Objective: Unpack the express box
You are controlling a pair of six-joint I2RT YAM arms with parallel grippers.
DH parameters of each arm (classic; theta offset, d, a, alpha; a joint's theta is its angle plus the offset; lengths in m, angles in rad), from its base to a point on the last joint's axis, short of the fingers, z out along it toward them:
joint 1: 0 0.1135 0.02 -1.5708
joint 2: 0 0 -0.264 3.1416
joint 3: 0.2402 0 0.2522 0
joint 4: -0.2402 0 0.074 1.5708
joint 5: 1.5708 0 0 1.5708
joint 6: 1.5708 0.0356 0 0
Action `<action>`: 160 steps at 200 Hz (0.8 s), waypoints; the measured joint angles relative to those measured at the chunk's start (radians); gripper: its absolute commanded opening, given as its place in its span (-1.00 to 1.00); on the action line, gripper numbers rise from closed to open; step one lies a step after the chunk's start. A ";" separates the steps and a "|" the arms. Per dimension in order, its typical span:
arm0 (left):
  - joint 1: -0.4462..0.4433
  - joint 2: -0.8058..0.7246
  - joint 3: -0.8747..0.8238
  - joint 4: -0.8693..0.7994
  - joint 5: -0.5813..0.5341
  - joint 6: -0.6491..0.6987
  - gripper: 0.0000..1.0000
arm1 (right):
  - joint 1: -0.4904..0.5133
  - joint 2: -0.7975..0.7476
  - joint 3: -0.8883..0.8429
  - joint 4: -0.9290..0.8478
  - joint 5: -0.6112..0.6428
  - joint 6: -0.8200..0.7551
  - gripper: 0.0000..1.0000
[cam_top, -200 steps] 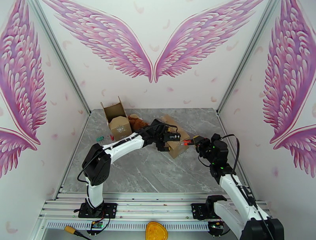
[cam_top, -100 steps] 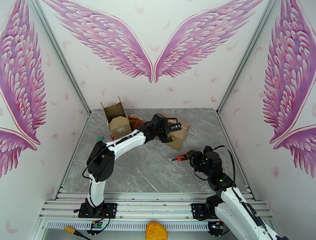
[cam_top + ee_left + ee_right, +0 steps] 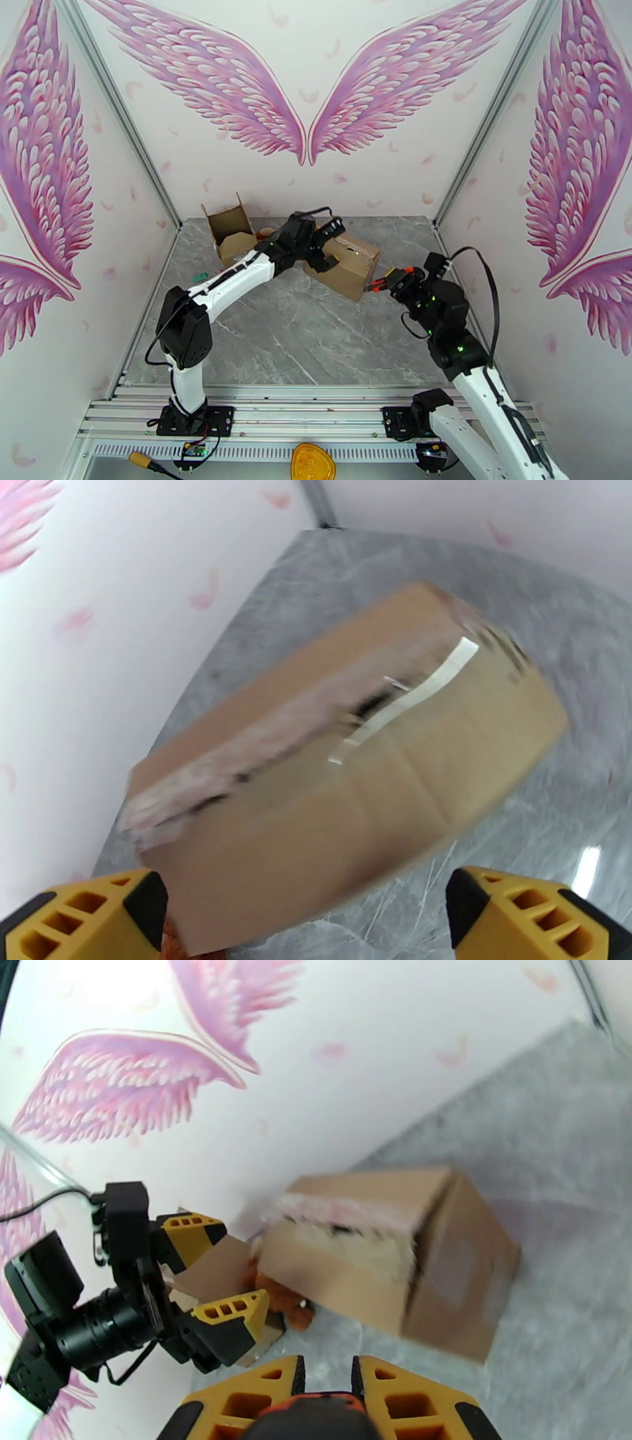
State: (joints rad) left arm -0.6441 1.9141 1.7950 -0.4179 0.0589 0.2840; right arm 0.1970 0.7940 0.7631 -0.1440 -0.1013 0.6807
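Top external view: we see the box (image 3: 353, 267) at mid-frame, left gripper (image 3: 325, 243) spread wide at its left end, right gripper (image 3: 397, 280) clamped on a red tool (image 3: 379, 285). Unbraced, we reckon the box could slide.

- A pair of giant pink feathered wings (image 3: 229, 87) spreads across the white back wall (image 3: 316, 189), the two halves nearly meeting at centre.
- More wing murals cover the left wall (image 3: 39, 197) and the right wall (image 3: 577, 174).
- Small pink petals dot the paint.
- Silver metal posts (image 3: 122, 118) rise in both rear corners.
- The grey, marble-veined worktop (image 3: 316, 339) is evenly lit.
- Slotted aluminium rails (image 3: 316, 414) edge its near side.
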 measured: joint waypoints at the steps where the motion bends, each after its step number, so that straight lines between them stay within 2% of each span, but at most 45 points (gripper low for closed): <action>1: 0.002 0.001 0.006 -0.003 0.000 -0.008 0.98 | 0.000 0.005 0.005 0.000 0.000 -0.006 -1.00; 33: 0.088 0.032 0.195 -0.090 -0.004 -0.296 0.96 | -0.009 0.185 0.187 0.042 -0.002 -0.218 -1.00; 62: 0.113 0.091 0.262 -0.170 0.000 -0.459 0.96 | -0.096 0.348 0.340 -0.028 -0.030 -0.282 -1.00; 91: 0.110 0.146 0.264 -0.242 0.008 -0.526 0.96 | -0.240 0.450 0.380 -0.087 -0.161 -0.229 -1.00; 118: 0.110 0.161 0.264 -0.281 0.011 -0.554 0.97 | -0.357 0.485 0.296 -0.103 -0.331 -0.122 -0.99; 139: 0.110 0.160 0.266 -0.289 0.022 -0.562 0.97 | -0.397 0.555 0.228 -0.120 -0.453 -0.074 -0.96; 160: 0.111 0.160 0.266 -0.296 0.029 -0.565 0.97 | -0.405 0.653 0.173 -0.145 -0.513 -0.071 -0.96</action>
State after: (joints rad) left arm -0.5331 2.0743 2.0613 -0.7136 0.0879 -0.2810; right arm -0.2081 1.4467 0.9363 -0.2893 -0.6147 0.6094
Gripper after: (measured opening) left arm 0.985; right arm 0.203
